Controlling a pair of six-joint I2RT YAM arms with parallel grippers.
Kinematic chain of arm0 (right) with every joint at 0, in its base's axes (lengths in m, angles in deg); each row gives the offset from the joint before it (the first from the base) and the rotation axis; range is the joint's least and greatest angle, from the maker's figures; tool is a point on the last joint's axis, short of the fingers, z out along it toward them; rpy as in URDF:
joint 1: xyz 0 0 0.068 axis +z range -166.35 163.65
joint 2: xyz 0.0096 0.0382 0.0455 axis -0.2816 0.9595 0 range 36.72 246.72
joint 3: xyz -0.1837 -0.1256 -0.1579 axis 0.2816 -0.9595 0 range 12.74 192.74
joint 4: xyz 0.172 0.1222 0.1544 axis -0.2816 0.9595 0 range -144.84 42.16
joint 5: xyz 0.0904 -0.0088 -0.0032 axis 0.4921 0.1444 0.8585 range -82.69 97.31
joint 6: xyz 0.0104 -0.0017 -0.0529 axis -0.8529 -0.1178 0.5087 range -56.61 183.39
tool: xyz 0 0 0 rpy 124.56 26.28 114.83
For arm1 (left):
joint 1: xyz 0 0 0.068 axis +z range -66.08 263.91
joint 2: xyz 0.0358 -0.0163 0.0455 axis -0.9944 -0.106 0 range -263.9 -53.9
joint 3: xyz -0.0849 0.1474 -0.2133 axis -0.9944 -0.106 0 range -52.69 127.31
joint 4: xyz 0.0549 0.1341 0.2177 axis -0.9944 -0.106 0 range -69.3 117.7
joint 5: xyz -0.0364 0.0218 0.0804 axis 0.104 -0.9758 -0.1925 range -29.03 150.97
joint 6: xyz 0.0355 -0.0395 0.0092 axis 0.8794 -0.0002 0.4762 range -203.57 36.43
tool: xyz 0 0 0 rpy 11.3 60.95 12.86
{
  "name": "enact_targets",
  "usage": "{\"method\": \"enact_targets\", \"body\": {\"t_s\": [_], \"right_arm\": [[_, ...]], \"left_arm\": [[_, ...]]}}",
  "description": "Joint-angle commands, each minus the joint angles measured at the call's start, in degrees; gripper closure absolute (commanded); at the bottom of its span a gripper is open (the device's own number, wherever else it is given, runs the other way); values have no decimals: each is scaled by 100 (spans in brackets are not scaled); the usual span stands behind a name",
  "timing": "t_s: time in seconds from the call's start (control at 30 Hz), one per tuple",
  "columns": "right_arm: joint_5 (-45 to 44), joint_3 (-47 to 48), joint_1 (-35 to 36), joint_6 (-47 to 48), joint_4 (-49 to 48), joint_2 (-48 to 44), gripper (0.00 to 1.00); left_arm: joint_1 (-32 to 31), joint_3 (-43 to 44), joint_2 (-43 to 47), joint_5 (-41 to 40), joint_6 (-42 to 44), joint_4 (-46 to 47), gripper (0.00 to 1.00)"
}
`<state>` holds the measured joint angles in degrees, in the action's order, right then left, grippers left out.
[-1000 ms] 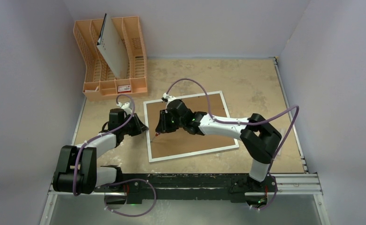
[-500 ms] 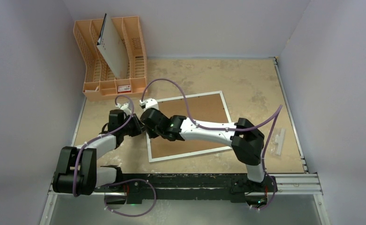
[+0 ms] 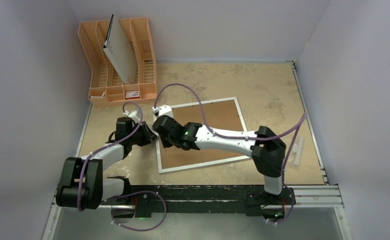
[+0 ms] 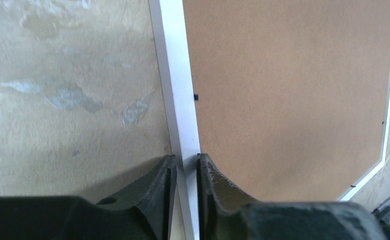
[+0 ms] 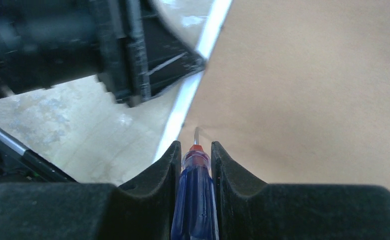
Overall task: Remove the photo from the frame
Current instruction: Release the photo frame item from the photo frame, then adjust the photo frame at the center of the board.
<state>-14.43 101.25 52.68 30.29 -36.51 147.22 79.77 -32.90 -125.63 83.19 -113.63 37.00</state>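
The photo is hidden beneath the brown back of the frame [image 3: 223,117], which lies face down on the counter [image 3: 268,90], long side running left to right. At its left edge the left end effector [image 4: 185,162] pinches the white border. The right end effector [image 5: 195,150] grips a screwdriver [image 5: 195,200], its tip just inside that border. Whether the tip touches the back is hard to tell.

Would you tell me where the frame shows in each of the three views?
Top external: the frame lies back-up, mid-picture.
Left wrist: its brown back fills the right half, with the white border running down the middle.
Right wrist: its brown back fills the right side, with the border slanting at upper middle.
Shared landmark: the left gripper on the frame's left border.
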Motion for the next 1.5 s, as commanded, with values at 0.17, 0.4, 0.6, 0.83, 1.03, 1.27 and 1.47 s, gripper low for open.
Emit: {"method": "enact_targets", "body": {"t_s": [0.17,0.4,0.6,0.83,1.03,1.27,1.47], "right_arm": [[942,-1743,-1723,-541,-644,-2108,100],[1539,-2918,-3058,-640,-699,-3313,100],[1976,-3602,-3834,-744,-661,-4037,100],[2148,-3940,-4177,-683,62,-4946,100],[3555,-4109,-4336,-242,836,-5384,100],[5471,-4947,-4353,-127,1329,-6014,100],[6001,-6219,-4350,-808,664,-6145,100]], "left_arm": [[-43,718,445,55,422,-917,56],[-122,1848,156,1079,1359,-472,47],[-1190,3510,-1116,1015,2952,-684,39],[-1439,5976,-3502,1414,3891,-1638,39],[-1540,7545,-4836,1714,4634,-2678,39],[-1581,7859,-5434,1592,4959,-2956,39],[-1581,7809,-5657,1519,4973,-2968,39]]}}
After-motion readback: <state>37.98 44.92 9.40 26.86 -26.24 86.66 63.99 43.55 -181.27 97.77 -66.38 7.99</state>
